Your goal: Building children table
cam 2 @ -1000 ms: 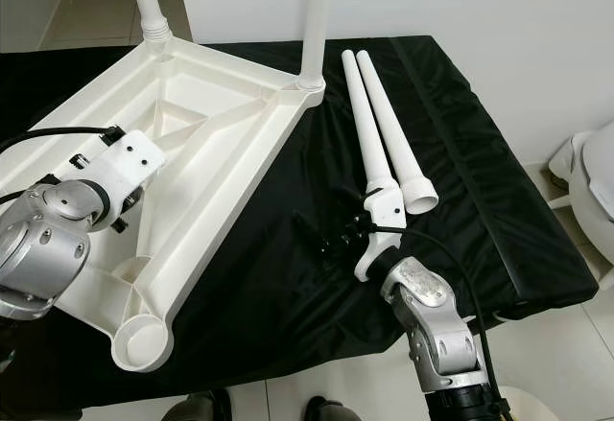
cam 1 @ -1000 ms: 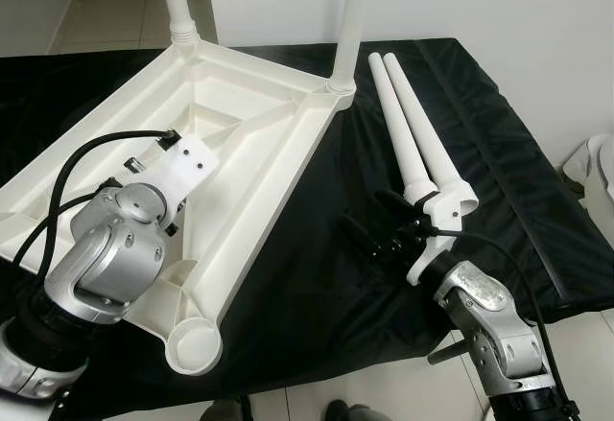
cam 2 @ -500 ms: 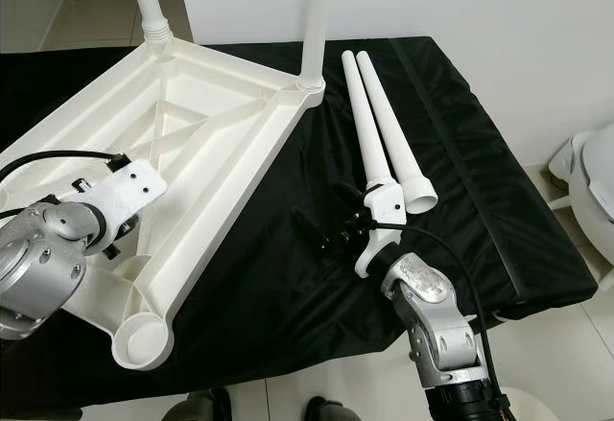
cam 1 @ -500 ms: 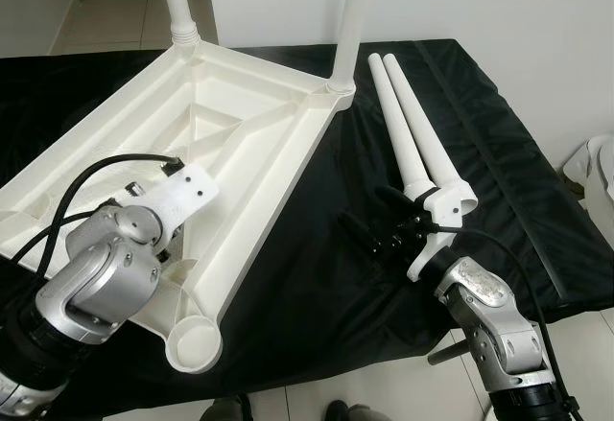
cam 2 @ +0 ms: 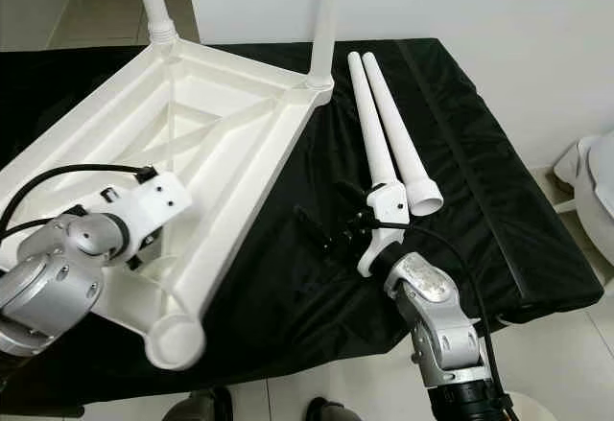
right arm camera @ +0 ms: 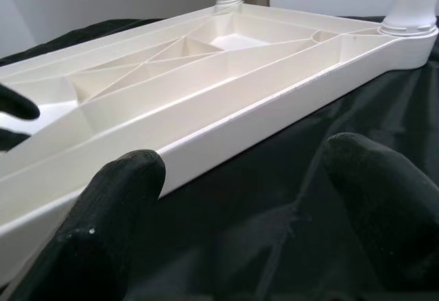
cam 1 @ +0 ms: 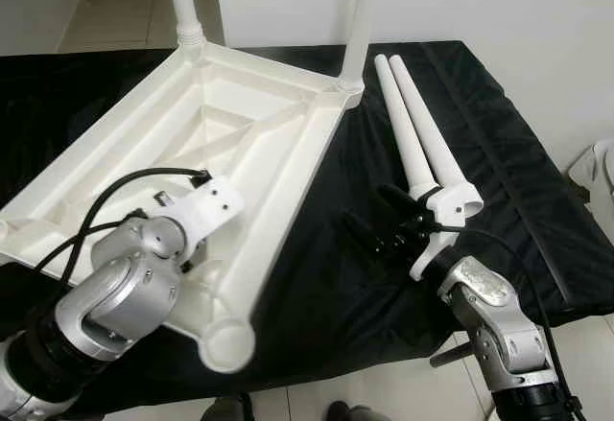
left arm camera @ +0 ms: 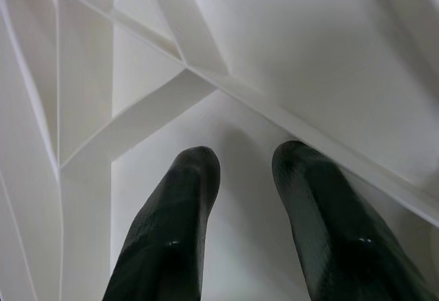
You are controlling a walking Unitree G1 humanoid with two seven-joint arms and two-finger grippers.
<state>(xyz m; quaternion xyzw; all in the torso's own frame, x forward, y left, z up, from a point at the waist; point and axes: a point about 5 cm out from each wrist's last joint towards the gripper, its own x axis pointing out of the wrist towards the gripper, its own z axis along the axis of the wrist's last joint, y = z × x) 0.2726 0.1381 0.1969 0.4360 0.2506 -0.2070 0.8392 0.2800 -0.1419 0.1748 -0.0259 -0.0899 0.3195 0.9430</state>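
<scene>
Reaching L pincer into tabletop underside, R pincer open.

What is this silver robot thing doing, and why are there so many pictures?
It's a robot with two silver arms, building a little table. Two pictures come from cameras in its head, looking down. Two come from cameras on its wrists, looking along its black fingers. On the black cloth lies the white tabletop, upside down, with two legs already standing in its far corners. Two loose legs lie beside it. The left gripper reaches inside the tabletop, holding nothing. The right gripper is open over the cloth, near the loose legs.
</scene>
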